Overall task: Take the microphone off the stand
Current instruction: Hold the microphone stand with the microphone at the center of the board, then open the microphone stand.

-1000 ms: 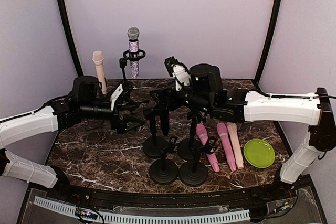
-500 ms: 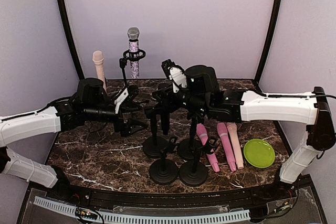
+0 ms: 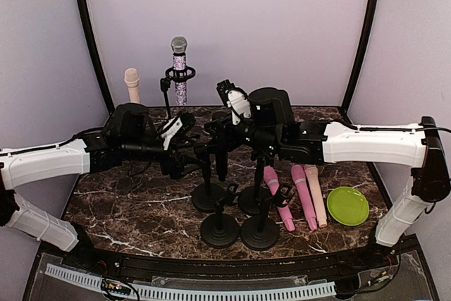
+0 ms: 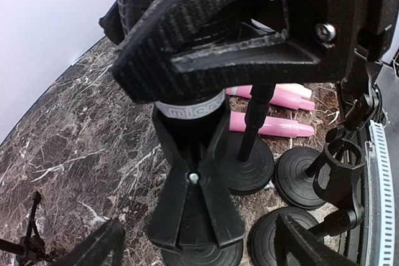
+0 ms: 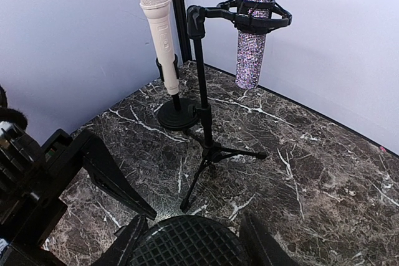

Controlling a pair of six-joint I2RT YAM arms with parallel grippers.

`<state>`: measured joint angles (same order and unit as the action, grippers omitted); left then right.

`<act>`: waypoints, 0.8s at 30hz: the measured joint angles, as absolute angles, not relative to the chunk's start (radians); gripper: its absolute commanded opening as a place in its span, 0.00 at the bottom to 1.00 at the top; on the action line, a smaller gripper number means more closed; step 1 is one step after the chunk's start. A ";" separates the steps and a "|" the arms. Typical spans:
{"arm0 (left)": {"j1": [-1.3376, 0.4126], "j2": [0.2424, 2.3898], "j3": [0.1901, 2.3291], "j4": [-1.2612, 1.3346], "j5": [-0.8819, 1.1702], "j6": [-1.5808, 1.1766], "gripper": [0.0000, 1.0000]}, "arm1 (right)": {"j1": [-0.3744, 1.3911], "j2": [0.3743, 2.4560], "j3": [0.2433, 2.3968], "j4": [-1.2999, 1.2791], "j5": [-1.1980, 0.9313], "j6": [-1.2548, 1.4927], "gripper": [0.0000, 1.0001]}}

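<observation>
Left gripper (image 3: 190, 147) slid right; its fingers now sit spread wide either side of the stand (image 4: 193, 216) under the black microphone (image 4: 189, 106). Right gripper (image 5: 190, 233) looks clamped on the mic's head, but release is probably next.

Glossy marbled table (image 3: 127, 209), matt black stand (image 3: 208, 197)

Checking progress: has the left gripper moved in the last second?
Yes. The left gripper has shifted rightward, closer to the black stand near the table's centre.
</observation>
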<state>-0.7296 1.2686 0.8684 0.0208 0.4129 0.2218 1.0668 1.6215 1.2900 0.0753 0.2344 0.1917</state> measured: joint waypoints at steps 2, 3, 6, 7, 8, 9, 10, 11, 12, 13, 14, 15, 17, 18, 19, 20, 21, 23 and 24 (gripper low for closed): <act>-0.730 1.276 0.870 0.026 0.411 0.220 0.76 | 1.067 1.621 1.290 0.076 0.234 0.192 0.42; -0.730 1.278 0.871 0.027 0.411 0.218 0.72 | 1.067 1.621 1.290 0.075 0.234 0.192 0.42; -0.730 1.283 0.871 0.028 0.414 0.217 0.60 | 1.067 1.621 1.290 0.075 0.234 0.192 0.42; -0.730 1.283 0.871 0.028 0.415 0.215 0.57 | 1.067 1.621 1.290 0.076 0.234 0.192 0.41; -0.730 1.283 0.871 0.028 0.418 0.215 0.50 | 1.067 1.621 1.290 0.075 0.234 0.192 0.41; -0.730 1.283 0.871 0.029 0.420 0.216 0.47 | 1.067 1.621 1.290 0.075 0.234 0.192 0.41; -0.730 1.283 0.871 0.028 0.422 0.211 0.41 | 1.067 1.621 1.290 0.075 0.234 0.192 0.41; -0.730 1.283 0.871 0.029 0.424 0.214 0.38 | 1.067 1.621 1.290 0.075 0.234 0.192 0.41; -0.730 1.283 0.873 0.028 0.422 0.212 0.30 | 1.067 1.621 1.290 0.075 0.233 0.192 0.41; -0.729 1.283 0.873 0.027 0.424 0.212 0.26 | 1.067 1.621 1.290 0.075 0.234 0.191 0.41; -0.730 1.283 0.873 0.027 0.426 0.210 0.21 | 1.067 1.621 1.290 0.074 0.234 0.192 0.41; -0.730 1.283 0.874 0.027 0.428 0.209 0.19 | 1.067 1.621 1.290 0.073 0.236 0.192 0.41; -0.731 1.283 0.875 0.028 0.430 0.210 0.14 | 1.067 1.621 1.290 0.073 0.237 0.192 0.40; -0.732 1.283 0.875 0.029 0.429 0.211 0.13 | 1.067 1.621 1.290 0.073 0.238 0.192 0.40; -0.732 1.283 0.875 0.028 0.429 0.209 0.13 | 1.067 1.621 1.290 0.073 0.241 0.192 0.40; -0.732 1.283 0.875 0.028 0.429 0.210 0.13 | 1.067 1.621 1.290 0.073 0.241 0.192 0.40; -0.732 1.283 0.875 0.027 0.429 0.210 0.12 | 1.067 1.619 1.290 0.072 0.244 0.192 0.40; -0.732 1.283 0.875 0.026 0.429 0.210 0.11 | 1.067 1.612 1.290 0.066 0.250 0.192 0.39; -0.732 1.283 0.875 0.026 0.429 0.210 0.11 | 1.067 1.607 1.290 0.064 0.254 0.192 0.39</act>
<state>-0.7319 1.2831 0.8749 0.0261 0.4294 0.2096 1.0672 1.6070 1.2900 0.0635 0.2539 0.1925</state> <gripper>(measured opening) 0.271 0.469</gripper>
